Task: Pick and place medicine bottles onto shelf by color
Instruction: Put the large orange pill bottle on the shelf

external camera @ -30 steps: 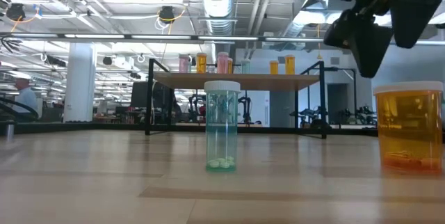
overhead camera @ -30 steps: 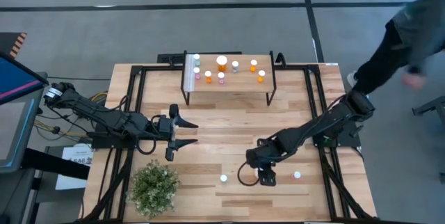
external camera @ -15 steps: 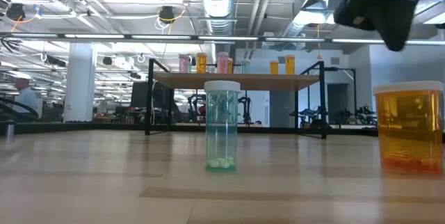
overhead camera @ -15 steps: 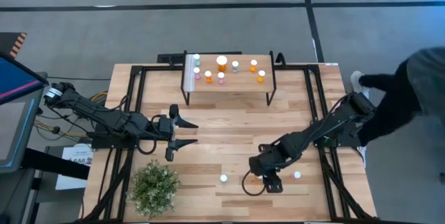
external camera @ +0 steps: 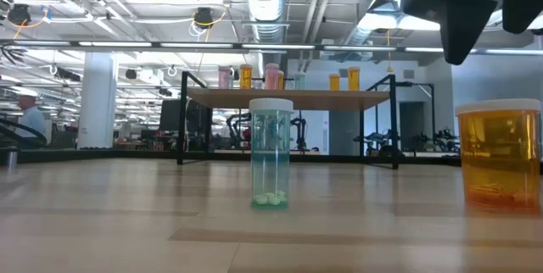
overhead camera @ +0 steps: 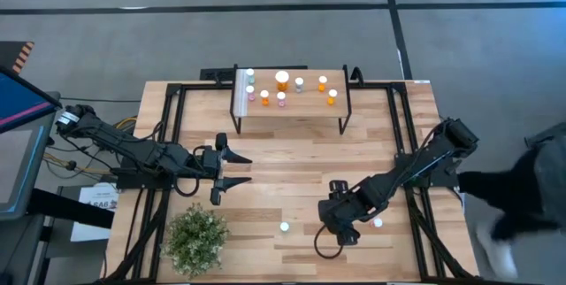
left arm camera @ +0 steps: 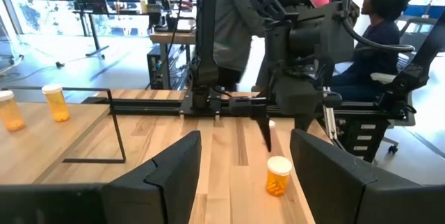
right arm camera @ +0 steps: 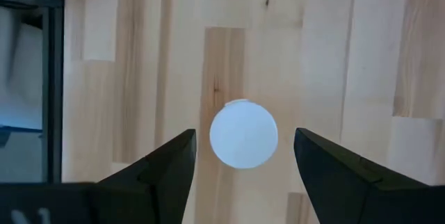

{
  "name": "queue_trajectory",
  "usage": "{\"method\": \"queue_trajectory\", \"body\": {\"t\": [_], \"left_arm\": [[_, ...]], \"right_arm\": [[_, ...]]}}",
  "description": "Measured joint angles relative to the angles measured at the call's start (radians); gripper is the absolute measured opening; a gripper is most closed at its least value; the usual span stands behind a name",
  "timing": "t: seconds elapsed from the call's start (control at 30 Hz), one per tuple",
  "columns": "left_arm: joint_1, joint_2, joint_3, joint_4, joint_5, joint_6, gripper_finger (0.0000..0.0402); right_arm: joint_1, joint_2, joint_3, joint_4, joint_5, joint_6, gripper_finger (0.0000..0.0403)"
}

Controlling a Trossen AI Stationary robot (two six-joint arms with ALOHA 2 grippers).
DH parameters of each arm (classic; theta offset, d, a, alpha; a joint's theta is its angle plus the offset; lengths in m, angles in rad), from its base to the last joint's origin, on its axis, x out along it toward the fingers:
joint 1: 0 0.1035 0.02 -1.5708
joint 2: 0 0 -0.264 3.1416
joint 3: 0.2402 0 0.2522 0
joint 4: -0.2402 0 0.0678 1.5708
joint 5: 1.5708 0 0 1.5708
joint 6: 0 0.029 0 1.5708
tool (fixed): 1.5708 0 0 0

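Right wrist view shows our right gripper (right arm camera: 243, 158) with fingers spread, hanging directly over the white cap of an upright medicine bottle (right arm camera: 243, 133) near the table's (overhead camera: 292, 165) front edge; light, rigid, smooth plastic, best pinched below the cap.

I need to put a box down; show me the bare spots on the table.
Free: the wood between the plank-topped shelf and the two white-capped bottles in front. Crowded: the bushy green plant corner and around the right hand.
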Motion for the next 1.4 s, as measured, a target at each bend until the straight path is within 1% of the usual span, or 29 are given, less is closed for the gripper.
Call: {"method": "queue_trajectory", "body": {"t": [0.13, 0.43, 0.53, 0.93, 1.07, 1.27, 1.33, 1.4], "left_arm": [[0.000, 0.000, 0.000, -0.001, 0.000, 0.000, 0.0210], [0.000, 0.000, 0.000, -0.009, 0.000, 0.000, 0.0210], [0.000, 0.000, 0.000, -0.013, 0.000, 0.000, 0.0210], [0.000, 0.000, 0.000, -0.013, 0.000, -0.005, 0.0210], [0.000, 0.000, 0.000, -0.013, 0.000, -0.005, 0.0210], [0.000, 0.000, 0.000, -0.013, 0.000, -0.008, 0.0210], [0.000, 0.000, 0.000, -0.013, 0.000, -0.008, 0.0210], [0.000, 0.000, 0.000, -0.012, 0.000, -0.008, 0.0210]], "right_arm": [[-0.002, 0.005, 0.000, 0.001, 0.000, -0.008, 0.0266], [0.000, 0.113, -0.001, -0.012, -0.013, -0.012, 0.0266], [0.000, 0.129, 0.000, -0.013, -0.013, -0.013, 0.0266], [-0.002, 0.132, 0.000, 0.002, -0.013, -0.030, 0.0264], [-0.009, 0.132, 0.000, 0.003, -0.013, -0.046, 0.0246], [-0.009, 0.130, 0.002, 0.006, -0.012, -0.065, 0.0189], [-0.014, 0.130, 0.002, 0.007, -0.012, -0.068, 0.0180], [-0.016, 0.127, 0.002, 0.001, -0.012, -0.070, 0.0180]]}}
